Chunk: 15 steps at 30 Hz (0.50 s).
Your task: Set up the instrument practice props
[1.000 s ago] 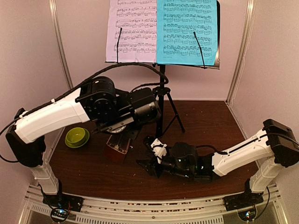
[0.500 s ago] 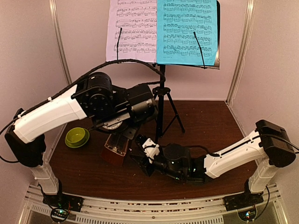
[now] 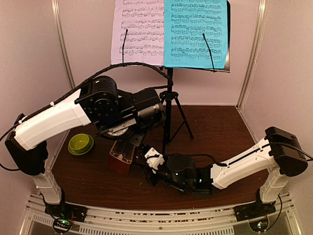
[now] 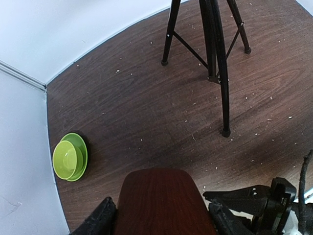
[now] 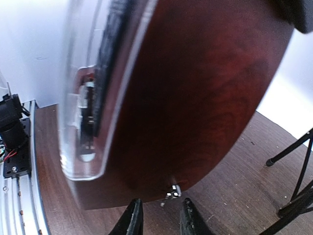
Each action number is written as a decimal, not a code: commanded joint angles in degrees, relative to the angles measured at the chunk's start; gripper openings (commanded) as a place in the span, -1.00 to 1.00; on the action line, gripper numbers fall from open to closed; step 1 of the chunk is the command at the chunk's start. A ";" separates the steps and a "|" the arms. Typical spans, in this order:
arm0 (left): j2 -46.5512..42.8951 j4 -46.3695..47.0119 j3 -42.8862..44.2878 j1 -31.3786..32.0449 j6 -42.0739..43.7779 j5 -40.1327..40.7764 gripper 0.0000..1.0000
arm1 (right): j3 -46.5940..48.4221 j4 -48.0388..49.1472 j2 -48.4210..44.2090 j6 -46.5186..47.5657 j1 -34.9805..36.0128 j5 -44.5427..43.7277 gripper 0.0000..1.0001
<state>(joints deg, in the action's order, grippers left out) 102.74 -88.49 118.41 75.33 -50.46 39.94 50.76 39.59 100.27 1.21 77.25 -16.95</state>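
Observation:
The brown wooden metronome is held up above the table left of the music stand. My left gripper holds it from above, shut on its sides; in the left wrist view the metronome fills the gap between the fingers. My right gripper is open at the metronome's right side. In the right wrist view the wooden side and clear cover loom close, and a small metal key sits just beyond the right gripper's tips. White sheet and cyan sheet rest on the stand.
A lime-green bowl sits at the table's left edge, also in the left wrist view. The stand's tripod legs spread over the middle back of the table. White walls close in the left, back and right.
My right gripper has moved left along the table up to the metronome's side. My left arm shifted slightly left and then held still on the metronome.

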 commanded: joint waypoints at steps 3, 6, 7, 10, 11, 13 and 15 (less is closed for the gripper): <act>-1.75 2.42 0.02 -0.36 1.86 1.78 -1.00 | 1.66 -1.13 0.48 0.73 0.21 -5.47 -0.51; -1.75 3.07 -0.01 -0.36 2.51 1.63 -1.00 | 1.66 -1.10 0.50 0.76 0.24 -5.47 -0.61; -1.75 3.20 -0.05 -0.36 2.67 1.60 -1.00 | 1.57 -1.09 0.39 0.77 0.21 -5.32 -0.64; -1.84 3.45 -0.16 -0.36 3.04 1.54 -1.00 | 1.08 -0.65 0.06 0.97 0.23 -3.83 -0.75; -1.92 3.61 -0.30 -0.36 3.08 1.54 -1.00 | 1.07 -0.57 0.07 1.04 0.20 -2.98 -0.76; -2.24 4.20 -0.67 -0.38 3.36 1.52 -1.00 | 1.22 -0.62 0.19 0.95 0.19 -1.64 -0.75; -2.57 4.64 -1.16 -0.36 3.41 1.53 -1.00 | 1.45 -0.86 0.49 0.77 0.18 -0.92 -0.75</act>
<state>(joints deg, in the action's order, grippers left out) 102.72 -86.74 117.60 75.33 -48.71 39.59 51.24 38.70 100.29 1.78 77.28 -19.70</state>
